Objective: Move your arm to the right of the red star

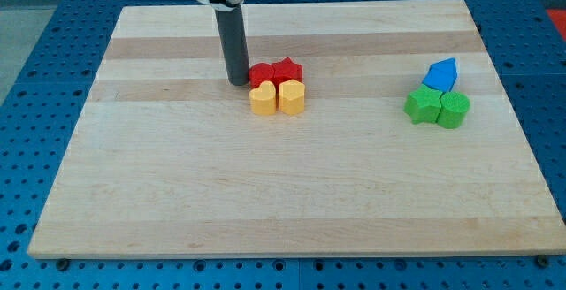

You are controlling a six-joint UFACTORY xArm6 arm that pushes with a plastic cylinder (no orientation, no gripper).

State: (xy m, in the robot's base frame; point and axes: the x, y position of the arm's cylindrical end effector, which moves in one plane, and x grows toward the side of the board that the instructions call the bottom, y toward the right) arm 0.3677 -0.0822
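The red star [287, 68] lies near the middle of the wooden board [177, 193], toward the view's top. A red round block [260, 73] touches its left side. Two yellow blocks sit just below them: a yellow heart-like block [263, 98] and a yellow hexagon-like block [292, 96]. My tip [239, 81] rests on the board just left of the red round block, so it is on the left of the red star, with that block between them.
At the view's right stands a cluster of a blue block [440, 74], a green star-like block [423, 105] and a green round block [454, 110]. The board's edges border a blue perforated table [35, 104].
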